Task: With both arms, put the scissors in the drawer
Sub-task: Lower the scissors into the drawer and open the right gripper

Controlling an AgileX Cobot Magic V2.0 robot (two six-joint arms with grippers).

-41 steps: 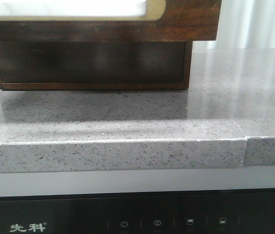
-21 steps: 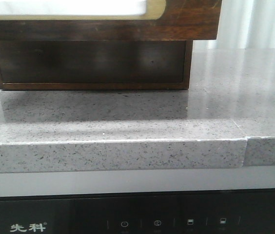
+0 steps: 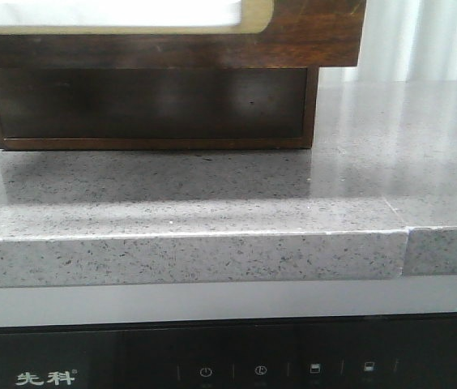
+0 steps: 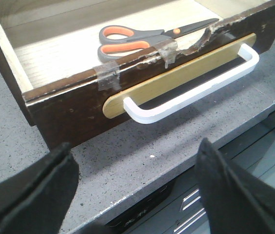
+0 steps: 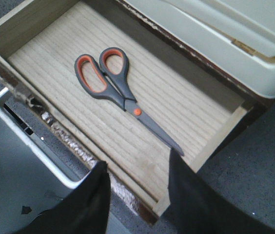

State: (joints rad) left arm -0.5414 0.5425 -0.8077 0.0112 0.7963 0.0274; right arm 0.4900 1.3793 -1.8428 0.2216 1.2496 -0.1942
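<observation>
Scissors (image 5: 118,87), one pair, lie flat and closed on the pale floor of the single pulled-out drawer (image 4: 74,105), long axis slanting across its floor, blades pointing away from the loops, while the left gripper (image 4: 135,190) and right gripper (image 5: 137,195) hover nearby, jaws apart and empty.
</observation>
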